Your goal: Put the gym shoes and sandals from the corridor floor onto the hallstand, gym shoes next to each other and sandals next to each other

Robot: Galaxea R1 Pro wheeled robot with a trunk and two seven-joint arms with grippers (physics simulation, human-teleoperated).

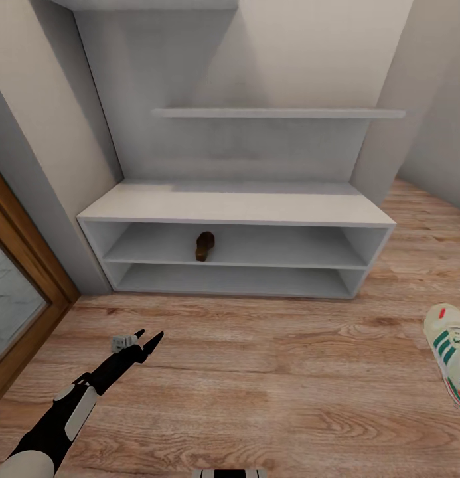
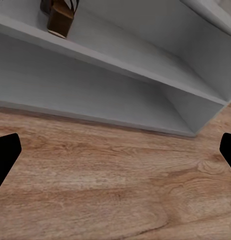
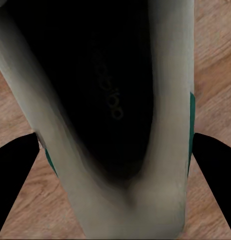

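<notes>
White and wide, the hallstand (image 1: 236,206) held one sandal (image 1: 204,245) on its middle shelf. Our left gripper (image 1: 138,341) hung open and empty. We judged a gym shoe (image 3: 115,115) pickup underway, right fingers (image 3: 13,180) closed around its heel.

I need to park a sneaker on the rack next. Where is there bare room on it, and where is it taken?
The hallstand's bench top is bare from end to end. On the upper open tier, one sandal sits left of centre; the stretch to its right, up to the end wall, is free. The lower tier looks bare. The gym shoe waits on the floor at right.
</notes>
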